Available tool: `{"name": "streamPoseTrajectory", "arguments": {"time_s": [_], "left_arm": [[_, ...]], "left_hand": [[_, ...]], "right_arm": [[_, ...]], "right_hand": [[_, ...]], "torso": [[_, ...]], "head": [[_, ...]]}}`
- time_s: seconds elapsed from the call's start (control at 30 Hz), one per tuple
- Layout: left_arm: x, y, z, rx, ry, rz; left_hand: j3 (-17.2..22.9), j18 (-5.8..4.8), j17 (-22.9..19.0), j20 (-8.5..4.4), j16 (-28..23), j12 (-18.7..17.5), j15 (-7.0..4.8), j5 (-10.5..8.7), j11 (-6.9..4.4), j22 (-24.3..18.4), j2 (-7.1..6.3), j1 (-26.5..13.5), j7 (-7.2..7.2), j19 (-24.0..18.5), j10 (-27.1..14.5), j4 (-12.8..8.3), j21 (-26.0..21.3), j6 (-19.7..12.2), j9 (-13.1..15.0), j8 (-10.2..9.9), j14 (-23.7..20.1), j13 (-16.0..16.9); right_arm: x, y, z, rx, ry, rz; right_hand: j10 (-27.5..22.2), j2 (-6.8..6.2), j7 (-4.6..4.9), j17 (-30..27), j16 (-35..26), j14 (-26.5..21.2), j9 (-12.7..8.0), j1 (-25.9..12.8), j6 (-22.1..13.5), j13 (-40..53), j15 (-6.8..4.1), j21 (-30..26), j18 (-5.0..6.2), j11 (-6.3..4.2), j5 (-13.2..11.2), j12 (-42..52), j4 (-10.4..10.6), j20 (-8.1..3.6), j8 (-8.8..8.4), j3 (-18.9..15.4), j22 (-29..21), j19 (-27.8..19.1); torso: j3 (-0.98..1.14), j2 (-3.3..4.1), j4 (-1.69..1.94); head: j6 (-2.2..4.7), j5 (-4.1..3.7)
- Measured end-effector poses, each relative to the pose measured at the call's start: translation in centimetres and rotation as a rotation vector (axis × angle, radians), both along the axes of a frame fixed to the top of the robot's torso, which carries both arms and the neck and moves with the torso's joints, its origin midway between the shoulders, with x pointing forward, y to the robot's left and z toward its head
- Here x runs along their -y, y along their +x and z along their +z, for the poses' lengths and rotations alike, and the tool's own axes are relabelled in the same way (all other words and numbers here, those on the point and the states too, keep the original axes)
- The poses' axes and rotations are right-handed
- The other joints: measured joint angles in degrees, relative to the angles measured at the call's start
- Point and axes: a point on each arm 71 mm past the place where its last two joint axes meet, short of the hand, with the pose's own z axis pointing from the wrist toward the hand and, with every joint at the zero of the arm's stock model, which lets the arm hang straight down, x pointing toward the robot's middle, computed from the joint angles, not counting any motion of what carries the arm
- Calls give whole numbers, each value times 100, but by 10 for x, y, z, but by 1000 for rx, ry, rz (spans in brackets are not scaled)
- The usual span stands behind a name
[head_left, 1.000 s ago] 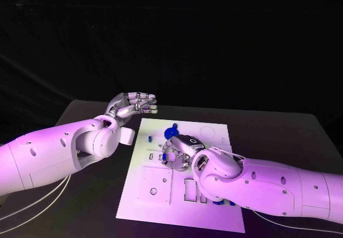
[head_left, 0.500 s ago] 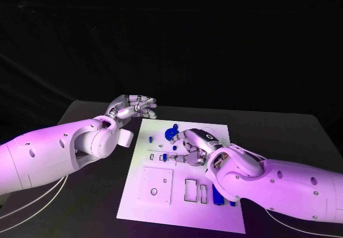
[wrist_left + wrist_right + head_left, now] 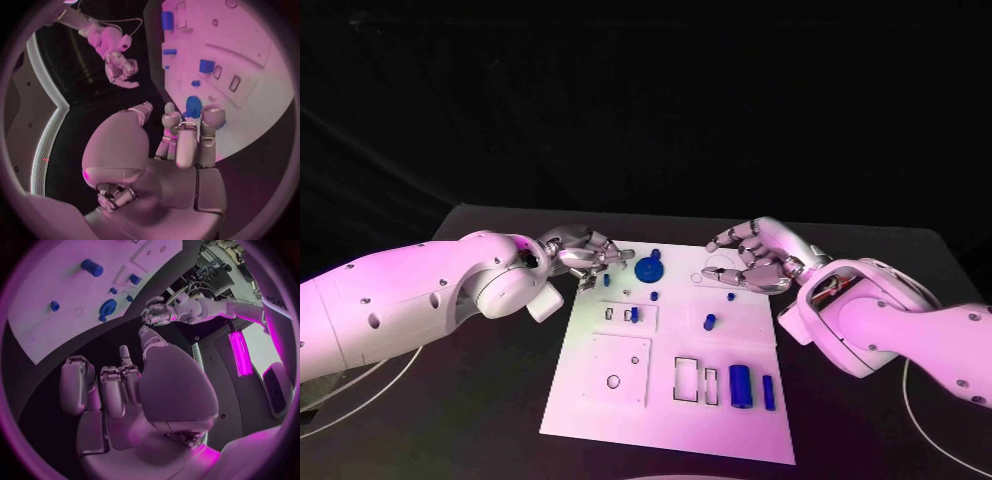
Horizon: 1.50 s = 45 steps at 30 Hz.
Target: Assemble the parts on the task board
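— Where the white rectangular task board [image 3: 668, 400] lies along the middle of the black desk [image 3: 877, 380], what stands on it?

— Small blue plastic parts. A round blue disc-shaped part [image 3: 649, 268] sits near the board's far edge, towards its far left corner. A short blue peg [image 3: 708, 321] stands around the board's middle, and a smaller blue stub [image 3: 730, 295] sits beyond it, nearer the far right side. Close to the board's near right corner two blue cylinders lie side by side: the thicker blue cylinder [image 3: 740, 385] and, just beside it on the right, the slimmer blue cylinder [image 3: 769, 390]. Next to them are empty rectangular slots [image 3: 685, 381].

— And the left robot hand [image 3: 583, 252]?

— It hangs at the board's far left corner, fingers curled inwards, near the disc-shaped part. In the left wrist view the fingertips [image 3: 212, 116] sit close around that blue disc, but I cannot tell whether they actually grip it or merely hover beside it.

— The right robot hand [image 3: 759, 256]?

— It is over the board's far right corner, fingers bent loosely and apart from one another. The right wrist view shows its palm bare and nothing between the fingers [image 3: 119, 385]; it holds no part.

— Are the two hands touching?

— No, they are well apart, with the disc-shaped part between them along the far edge.
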Motion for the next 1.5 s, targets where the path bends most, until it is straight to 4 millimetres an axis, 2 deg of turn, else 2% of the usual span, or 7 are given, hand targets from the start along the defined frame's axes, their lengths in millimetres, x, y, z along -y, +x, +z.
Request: {"name": "streamPoseTrajectory", "arguments": {"time_s": [0.1, 0.2, 0.27, 0.33, 0.7, 1.5], "left_arm": [[7, -2, -5, -27, 129, -59], [13, -1, -9, -39, 233, -97], [17, 0, -11, -42, 299, -116], [20, 3, -10, -40, 345, -127], [37, 9, -9, -24, 480, -173], [52, 11, -15, -47, 582, -263]], "left_hand": [[-151, -1, 1, -8, 22, 244, -41, 0, -48, 176, -8, -192, -36, 8, 85, 7, 142, 18, 125, 204, 1, 266], [-264, -1, 1, -29, 22, 329, -73, 0, -82, 251, -25, -304, -69, 28, 119, 5, 185, 8, 220, 338, -7, 352], [-319, -1, 1, -29, 22, 329, -82, 0, -82, 270, 19, -352, -100, 28, 119, 14, 208, -4, 267, 374, 2, 359], [-352, -1, 1, -29, 22, 329, -82, 0, -82, 271, 1, -396, -108, 28, 119, 10, 211, -13, 294, 400, 2, 352], [-409, 0, 1, -53, 22, 329, -82, 0, -82, 283, 26, -432, -128, 4, 118, 18, 211, -32, 329, 435, 2, 339], [-440, 0, -1, -52, 22, 328, -81, 0, -82, 333, 101, -507, -127, 4, 74, 16, 256, -75, 365, 455, 1, 292]], "right_arm": [[9, 4, 1, -13, 6, -25], [16, 7, 1, -21, 7, -45], [20, 9, 0, -27, 8, -55], [21, 10, 0, -32, 9, -61], [25, 13, -1, -49, 9, -80], [26, 17, -3, -62, 2, -96]], "right_hand": [[0, 0, 0, 0, 0, 0, 0, 0, 0, 0, 0, 0, 0, 0, 0, 0, 0, 0, 0, 0, 0, 0], [0, 4, 0, 0, 0, 0, 0, -4, 0, 0, 0, 0, 0, 0, 0, 0, 0, 0, -1, 0, -1, 0], [0, 21, 0, 0, 0, 0, 0, -21, 0, -1, 0, 0, 0, 0, 0, 0, 0, 0, -1, 0, -1, 0], [0, 26, 0, 0, 0, 0, 0, -26, 0, -1, 0, 0, 1, 0, 0, 0, 0, 0, 10, 0, -1, 0], [0, 26, 0, -1, 0, -1, -1, -26, 0, -2, -1, 0, 0, 0, 0, 1, 0, 0, 20, 0, -2, 0], [0, 26, 0, 3, 0, -1, -3, -26, 0, -3, -2, 1, 1, 0, 0, -22, 16, 0, 20, -15, -3, 1]], "torso": [[15, -20, 1], [30, -36, 2], [39, -44, 5], [43, -47, 12], [33, -40, 9], [29, -35, 12]], "head": [[-26, 12], [-51, 19], [-62, 22], [-69, 16], [-97, 25], [-169, 35]]}}
